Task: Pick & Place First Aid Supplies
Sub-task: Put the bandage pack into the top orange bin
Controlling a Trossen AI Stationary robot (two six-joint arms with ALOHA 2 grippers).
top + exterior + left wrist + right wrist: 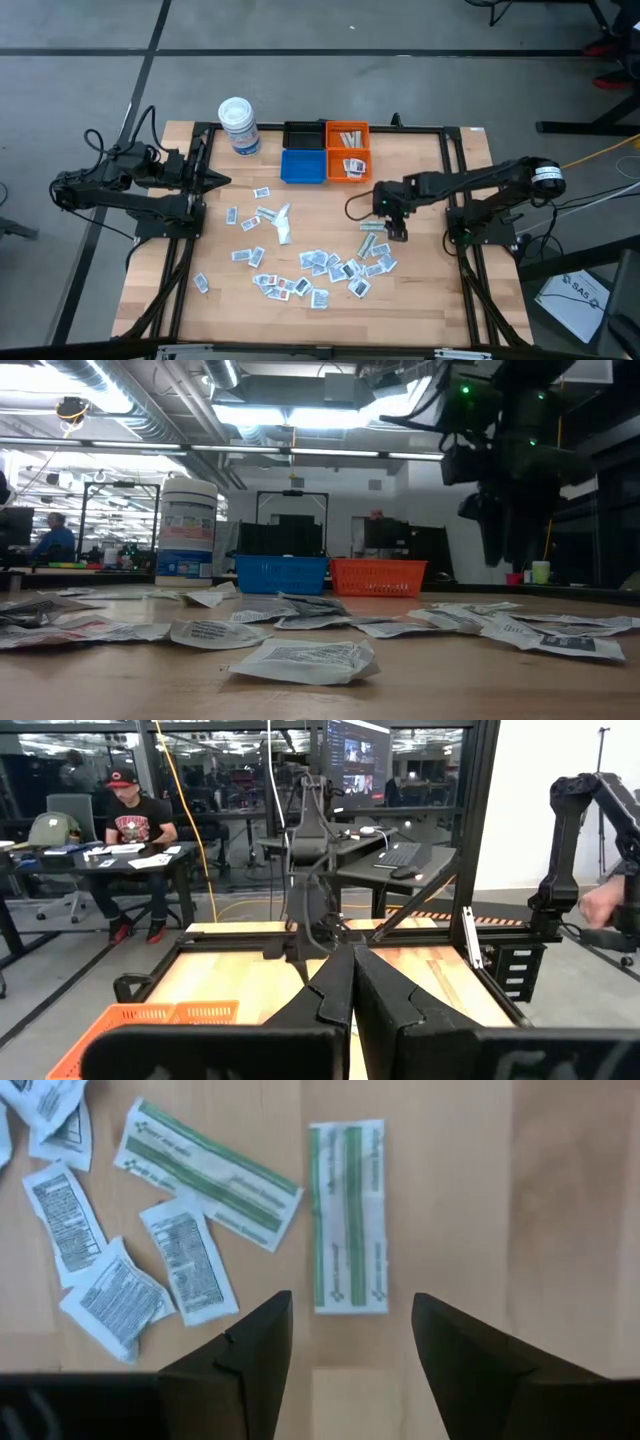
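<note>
right hand (350, 1340): fingers apart, empty, poised over tabletop (450, 1200) to straddle green-striped strip (348, 1215) directly below | first aid supplies (320, 265) scattered beside | left hand (222, 181): closed, parked well apart

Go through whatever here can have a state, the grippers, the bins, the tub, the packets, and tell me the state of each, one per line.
Left gripper: shut, empty, parked at the table's left edge.
Right gripper: open, hovering over a green-striped strip, empty.
Green-striped strip: flat on the table, not gripped.
Orange bin: holds a few supplies.
Blue bin: looks empty.
Black bin: contents cannot be told.
White tub: upright, lid on.
Sachets: scattered loose on the table.
</note>
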